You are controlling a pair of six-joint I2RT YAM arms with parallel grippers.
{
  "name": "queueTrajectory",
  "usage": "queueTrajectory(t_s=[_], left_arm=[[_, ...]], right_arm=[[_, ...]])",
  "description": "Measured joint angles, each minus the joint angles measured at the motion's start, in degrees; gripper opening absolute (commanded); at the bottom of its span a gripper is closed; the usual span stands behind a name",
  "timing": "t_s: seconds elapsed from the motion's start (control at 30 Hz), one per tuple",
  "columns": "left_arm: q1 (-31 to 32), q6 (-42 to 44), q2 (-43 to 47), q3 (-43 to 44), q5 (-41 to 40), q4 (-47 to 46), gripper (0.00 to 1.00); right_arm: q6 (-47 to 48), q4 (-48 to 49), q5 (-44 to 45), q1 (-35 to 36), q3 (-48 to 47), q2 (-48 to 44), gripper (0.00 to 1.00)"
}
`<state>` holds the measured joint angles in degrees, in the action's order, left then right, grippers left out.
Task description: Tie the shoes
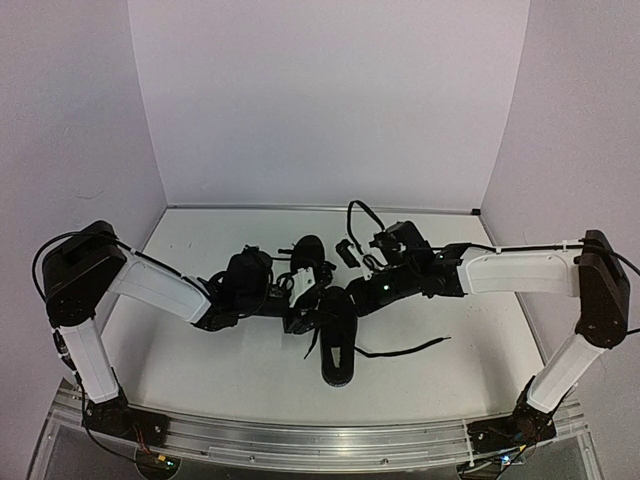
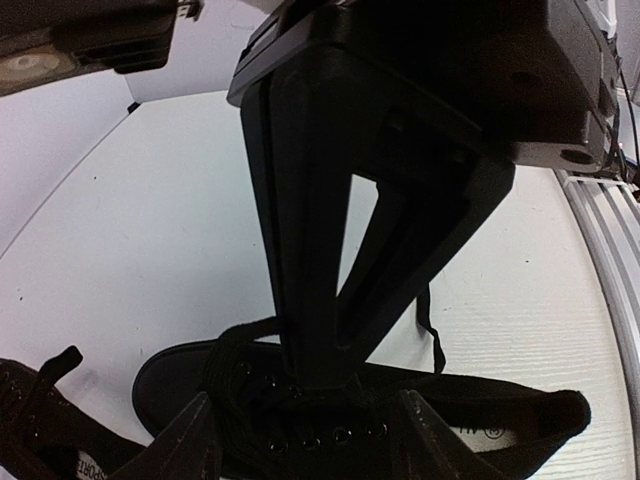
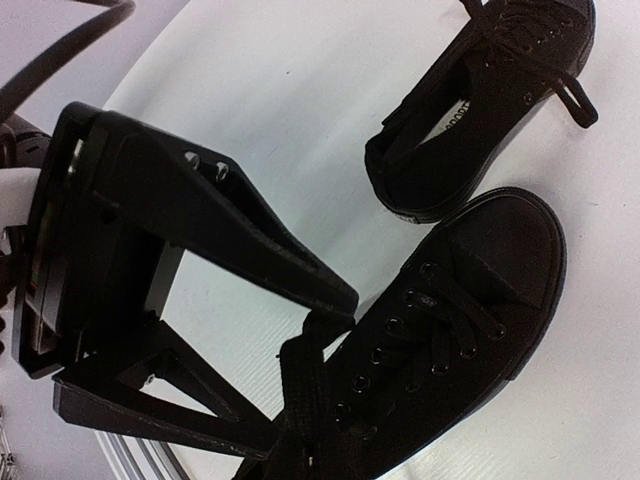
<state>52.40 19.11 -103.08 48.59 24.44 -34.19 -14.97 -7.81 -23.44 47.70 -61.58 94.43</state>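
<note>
Gathering laces looks like the step in hand: mid-bench, the nearer shoe (image 1: 338, 345) lies toward the front edge with the farther shoe (image 1: 308, 255) behind it. The right claw (image 2: 320, 372) is clamped on a lace (image 3: 300, 400) above the nearer shoe's eyelets, and the left claw (image 2: 308, 405) stands apart astride them. Next, I judge, the left claw must pinch the other strand, perhaps the loose end (image 1: 410, 348) trailing toward the right edge, without shoving the shoe.

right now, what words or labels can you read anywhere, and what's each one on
"PORT", start cut off: white insole tag of the far shoe, left wrist view.
Print inside the near shoe: too blurred to read.
Same tag in the right wrist view: too small to read.
</note>
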Motion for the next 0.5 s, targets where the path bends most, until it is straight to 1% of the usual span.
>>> queueTrajectory(t_s=[0.1,0.27,0.47,0.5], left_arm=[[0.2,-1.1,-1.4,0.9,1.3,-0.8,0.47],[0.9,-2.7,-3.2,1.8,2.5,-0.9,0.43],[1.3,-3.3,-4.5,2.1,2.7,-0.9,0.26],[1.4,-3.5,-4.7,2.1,2.7,-0.9,0.25]], right_arm=[[-0.1,0.0,0.2,0.0,0.0,0.0,0.0],[-0.2,0.0,0.3,0.0,0.0,0.0,0.0],[-0.2,0.0,0.5,0.0,0.0,0.0,0.0],[-0.2,0.0,0.5,0.0,0.0,0.0,0.0]])
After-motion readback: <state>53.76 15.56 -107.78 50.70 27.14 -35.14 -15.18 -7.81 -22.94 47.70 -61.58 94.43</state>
